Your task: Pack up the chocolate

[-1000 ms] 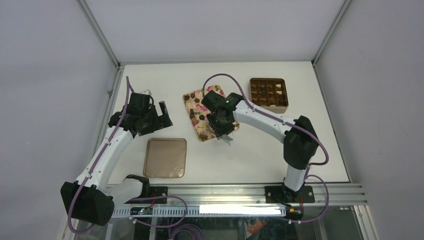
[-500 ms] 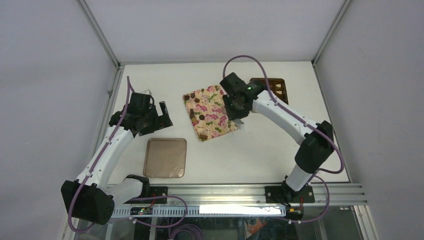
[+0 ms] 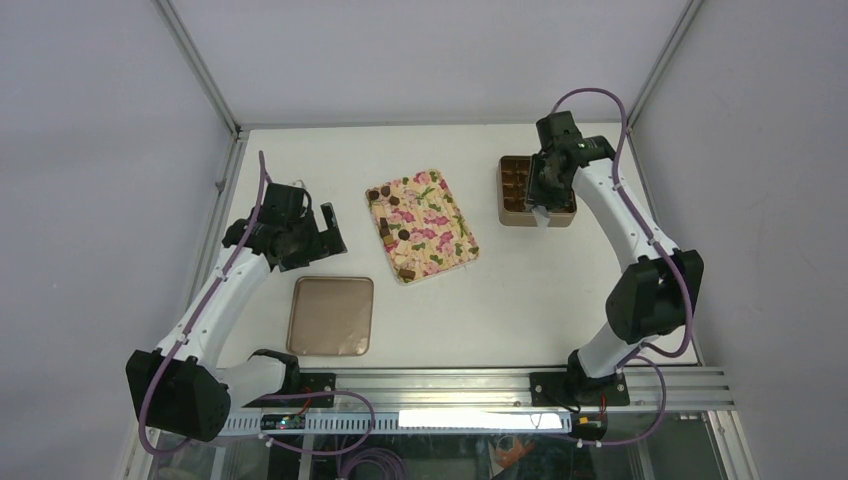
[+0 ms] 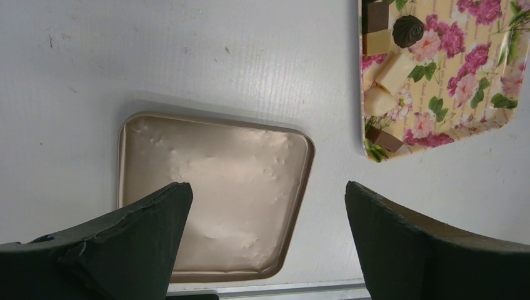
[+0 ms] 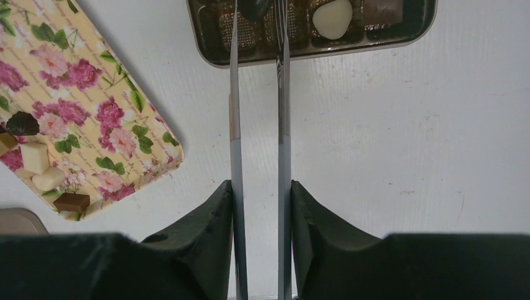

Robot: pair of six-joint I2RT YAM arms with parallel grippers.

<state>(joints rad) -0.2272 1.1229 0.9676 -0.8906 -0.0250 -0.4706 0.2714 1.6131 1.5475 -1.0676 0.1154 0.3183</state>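
My right gripper [image 3: 545, 195] is over the brown grid box [image 3: 505, 213] at the back right. Its long thin blades are shut on a dark chocolate piece [image 5: 256, 6], held over the box's near row [image 5: 312, 55]. A white piece [image 5: 332, 15] and a brown one lie in compartments beside it. Several more chocolates [image 3: 400, 232] lie along the left edge of the floral tray [image 3: 440, 225], and they also show in the left wrist view [image 4: 407, 30]. My left gripper [image 3: 325, 228] is open and empty, above the tan lid [image 4: 212, 187].
The tan lid [image 3: 330, 315] lies flat near the front left. The floral tray [image 5: 81, 94] sits in the middle, tilted. The table's metal rail runs along the front edge [image 3: 450, 385]. Walls close in on the left, right and back.
My right arm has swung from the floral tray to the back right, carrying a chocolate piece, and now hangs over the grid box. The left arm has barely moved.
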